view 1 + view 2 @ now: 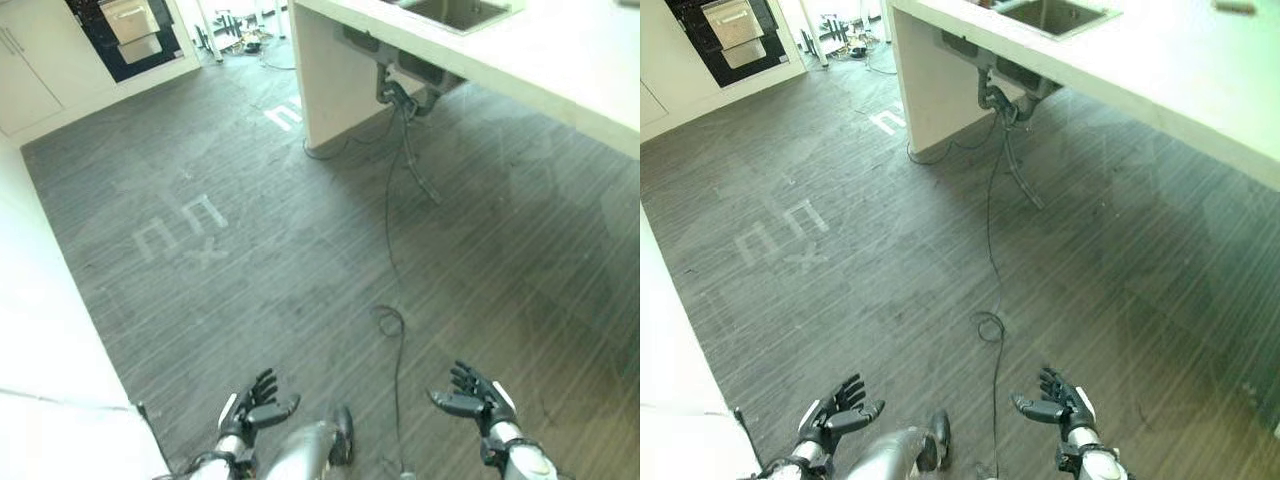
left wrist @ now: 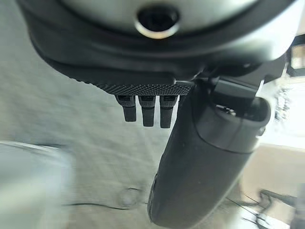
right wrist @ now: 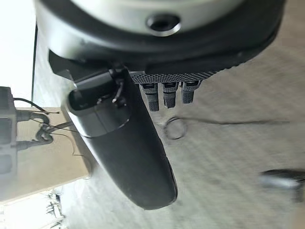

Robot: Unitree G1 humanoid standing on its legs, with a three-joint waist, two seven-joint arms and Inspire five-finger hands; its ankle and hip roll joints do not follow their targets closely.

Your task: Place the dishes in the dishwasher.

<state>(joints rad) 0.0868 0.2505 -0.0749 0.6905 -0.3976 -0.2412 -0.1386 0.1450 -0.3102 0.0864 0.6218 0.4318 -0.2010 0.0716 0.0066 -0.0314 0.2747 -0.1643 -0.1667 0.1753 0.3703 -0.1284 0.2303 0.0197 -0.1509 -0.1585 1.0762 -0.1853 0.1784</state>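
My left hand (image 1: 252, 405) hangs low over the grey wood floor at the lower left, fingers straight and spread, holding nothing. My right hand (image 1: 472, 394) is at the lower right, likewise open and empty. In the left wrist view the left hand (image 2: 200, 157) shows its thumb and fingers extended over the bare floor. The right wrist view shows the right hand (image 3: 128, 143) the same way. A sink (image 1: 1050, 14) is set in the white counter (image 1: 560, 70) at the upper right. A dark built-in appliance (image 1: 130, 30) stands in the far cabinets at the upper left.
White floor markings (image 1: 180, 232) lie on the floor ahead. A white counter edge (image 1: 40, 340) runs along the left side. A drain pipe and hoses (image 1: 405, 110) hang under the sink counter.
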